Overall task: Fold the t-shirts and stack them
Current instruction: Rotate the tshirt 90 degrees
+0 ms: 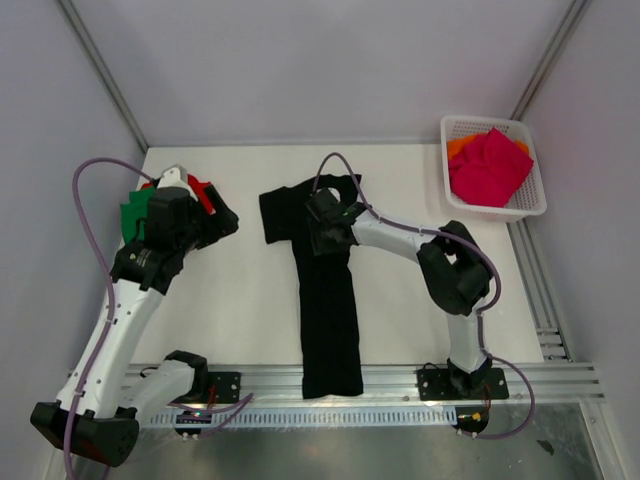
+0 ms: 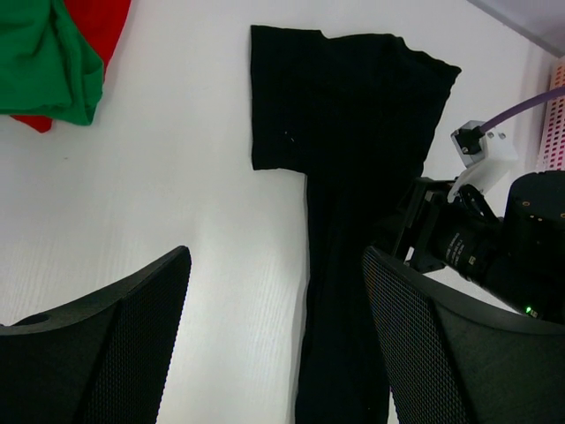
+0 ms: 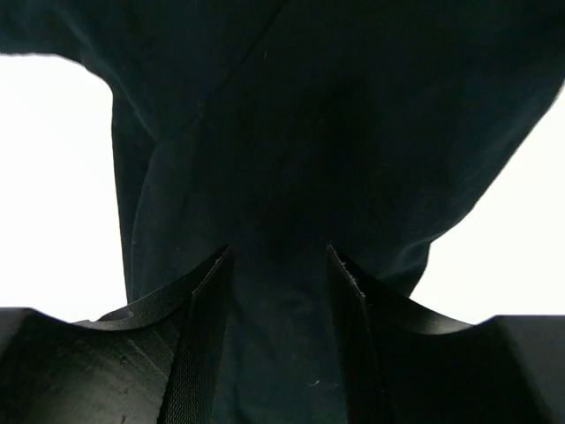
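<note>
R gripper [image 3: 275,256] sits on black t-shirt [image 1: 330,320], cloth between jaws; gripped or released: cannot tell. L gripper [image 2: 275,256] released, shirt just right of it. Risk: partial pinch by R lets fold slip and bunch.

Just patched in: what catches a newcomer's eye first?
The black t-shirt, a long strip down the middle of the table, with the right gripper over its upper part. Then the magenta-pink shirt heaped in the white basket at the far right corner, and a green shirt and red shirt far left.
</note>
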Motion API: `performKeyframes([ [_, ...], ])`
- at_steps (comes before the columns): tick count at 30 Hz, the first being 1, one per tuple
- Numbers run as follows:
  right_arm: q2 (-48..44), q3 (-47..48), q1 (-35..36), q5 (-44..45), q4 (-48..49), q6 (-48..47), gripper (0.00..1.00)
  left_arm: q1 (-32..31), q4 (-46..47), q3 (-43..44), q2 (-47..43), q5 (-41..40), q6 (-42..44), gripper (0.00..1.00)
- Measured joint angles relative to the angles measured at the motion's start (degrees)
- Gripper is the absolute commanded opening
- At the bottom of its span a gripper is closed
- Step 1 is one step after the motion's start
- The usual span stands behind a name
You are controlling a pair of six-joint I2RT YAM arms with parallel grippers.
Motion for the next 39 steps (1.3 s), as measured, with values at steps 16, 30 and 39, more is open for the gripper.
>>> performKeyframes([
  [16,4.2,7.8,-4.5,-0.1,-1.0,-3.3,0.5,0.0,0.0,0.0,-0.6,-2.3,0.1,0.82],
  [30,10.4,13.2,-5.2,-1.5,-5.0,-4.2,0.5,0.0,0.0,0.2,-0.6,-3.4,0.4,0.81],
  [39,16.4,23.4,-7.6,-3.8,-9.8,-4.6,0.5,0.0,-1.0,1.4,-0.6,-4.8,0.6,0.82],
])
